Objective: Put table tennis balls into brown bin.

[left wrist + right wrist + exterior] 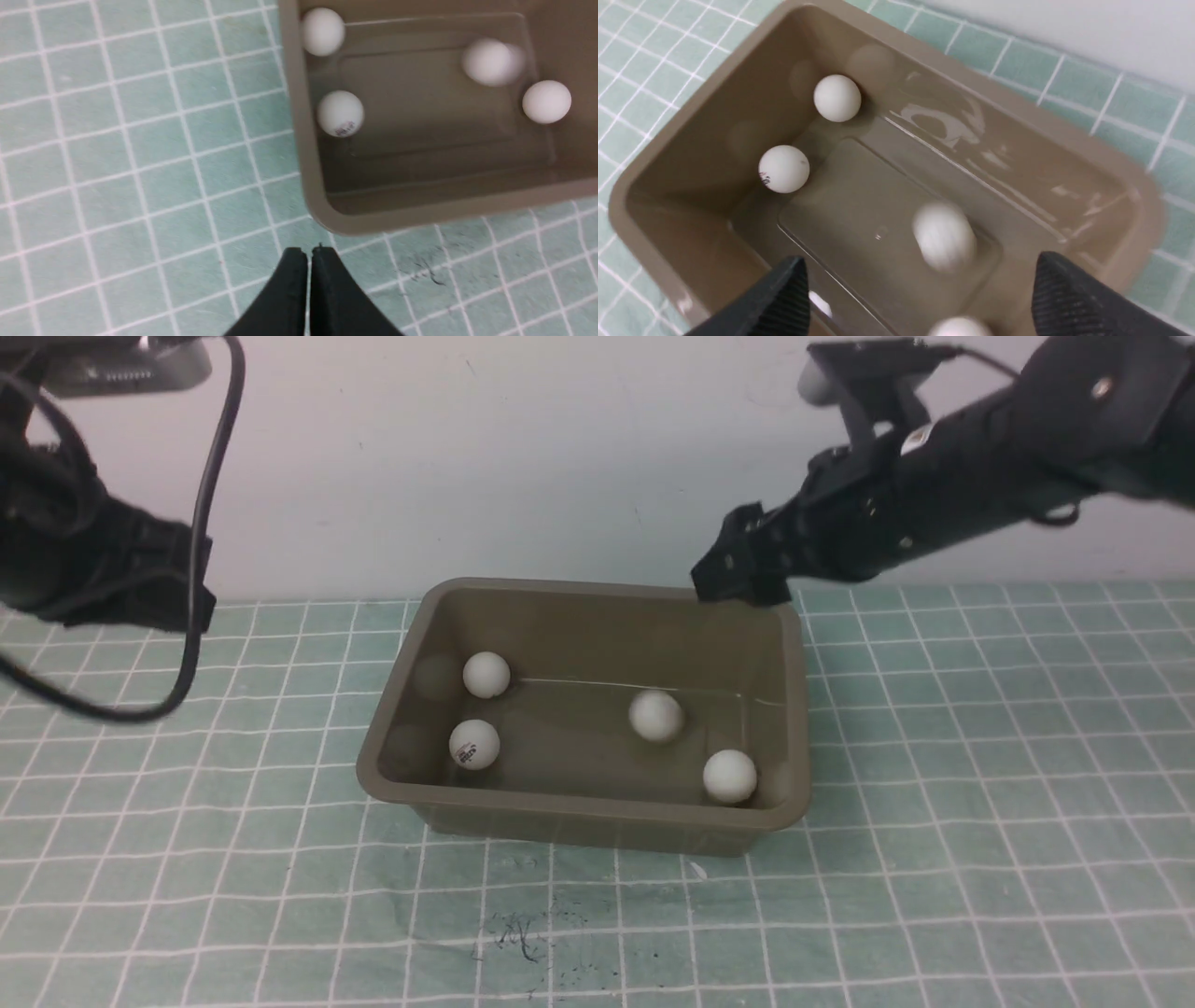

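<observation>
The brown bin [597, 807] stands mid-table with all the table tennis balls inside. Two lie at its left end, one plain [486, 674] and one showing a printed mark [474, 744]. A third ball [655, 716] is blurred in the middle of the floor. Another rests in the near right corner [729, 776]. My right gripper [742, 569] hangs above the bin's far right corner; in its wrist view [920, 273] the fingers stand wide apart, open and empty, over the blurred ball [944, 235]. My left gripper [309, 254] is shut and empty, over the mat beside the bin's corner [327, 224].
A green mat with a white grid [980, 784] covers the table up to a pale wall [523, 457] behind the bin. Dark scribble marks [523, 933] lie on the mat in front of the bin. My left arm's cable [201, 551] loops down at the far left.
</observation>
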`<action>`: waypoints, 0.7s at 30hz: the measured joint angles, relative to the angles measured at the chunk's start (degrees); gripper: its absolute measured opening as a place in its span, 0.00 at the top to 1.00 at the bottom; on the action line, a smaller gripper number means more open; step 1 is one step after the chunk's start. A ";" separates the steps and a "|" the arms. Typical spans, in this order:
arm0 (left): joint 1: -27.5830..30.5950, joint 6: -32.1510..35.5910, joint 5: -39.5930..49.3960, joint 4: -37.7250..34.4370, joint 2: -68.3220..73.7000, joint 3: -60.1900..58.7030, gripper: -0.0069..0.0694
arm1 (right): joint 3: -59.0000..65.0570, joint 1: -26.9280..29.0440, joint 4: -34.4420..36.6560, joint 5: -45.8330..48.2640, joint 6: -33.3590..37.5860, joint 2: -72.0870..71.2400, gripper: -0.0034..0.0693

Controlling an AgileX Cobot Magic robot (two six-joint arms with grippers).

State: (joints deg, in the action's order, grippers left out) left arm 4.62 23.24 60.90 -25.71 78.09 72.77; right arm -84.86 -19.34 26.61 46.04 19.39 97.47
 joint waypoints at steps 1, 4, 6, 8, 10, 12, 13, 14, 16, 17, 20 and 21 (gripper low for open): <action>0.00 0.61 -0.14 -0.69 -0.53 -0.54 0.92 | -0.29 0.21 -1.40 0.66 -0.80 -0.53 0.19; 0.00 3.31 -0.13 -3.37 -2.80 -3.45 0.92 | -1.25 2.83 -10.53 5.63 -8.34 -7.36 0.50; 0.00 4.45 -0.13 -4.32 -4.14 -4.51 0.92 | -1.17 4.03 -15.94 8.68 -12.50 -12.67 0.73; 0.00 5.71 -0.25 -4.90 -5.85 -5.19 0.92 | -0.11 4.56 -20.76 9.85 -15.49 -19.06 0.88; 0.00 6.36 -0.39 -5.27 -7.82 -5.30 0.92 | 3.52 4.55 -23.70 9.45 -18.56 -28.89 0.95; 0.00 6.45 -0.45 -5.31 -8.82 -5.30 0.92 | 6.42 4.55 -24.20 8.02 -20.45 -34.02 0.96; 0.00 6.71 -0.45 -5.38 -10.08 -5.30 0.92 | 11.25 4.55 -24.40 5.10 -22.27 -40.82 0.97; 0.00 6.78 -0.45 -5.44 -10.67 -5.30 0.92 | 14.05 4.55 -24.57 3.81 -22.86 -44.15 0.97; 0.00 6.78 -0.45 -5.44 -11.96 -5.30 0.92 | 21.77 4.55 -24.63 -1.35 -24.73 -52.41 0.97; 0.00 6.78 -0.45 -5.44 -12.53 -5.30 0.92 | 25.11 4.55 -24.78 -4.23 -25.48 -55.61 0.97; 0.00 6.78 -0.45 -5.50 -14.50 -5.30 0.92 | 36.98 4.55 -24.79 -12.83 -27.49 -66.59 0.97; 0.00 6.78 -0.28 -5.50 -15.12 -5.30 0.92 | 40.96 4.55 -24.79 -15.93 -28.11 -70.53 0.97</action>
State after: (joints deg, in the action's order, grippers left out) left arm 4.62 30.02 60.62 -31.21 62.97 67.48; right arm -43.90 -14.79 1.82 30.11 -8.72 26.93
